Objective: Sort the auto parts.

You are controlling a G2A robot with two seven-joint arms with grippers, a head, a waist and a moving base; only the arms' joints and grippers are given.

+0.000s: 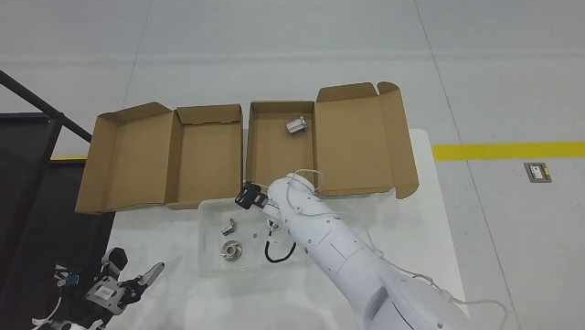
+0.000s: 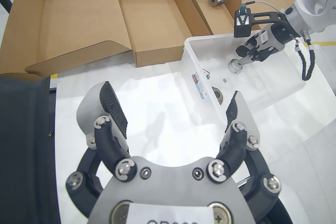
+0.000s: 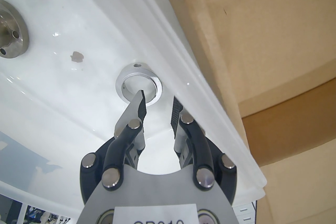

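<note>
Our left gripper released; our right gripper, ribbed pads apart, at a shiny metal ring in a clear bin.

ring: shiny polished metal | bin: smooth glossy clear plastic | boxes: matt brn cardbd | pads: blk ribbed rubber

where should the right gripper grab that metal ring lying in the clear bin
Probably pinch the metal ring by its rim from above, one finger in the bore, one outside: it lies flat, close beside the bin wall.
</note>
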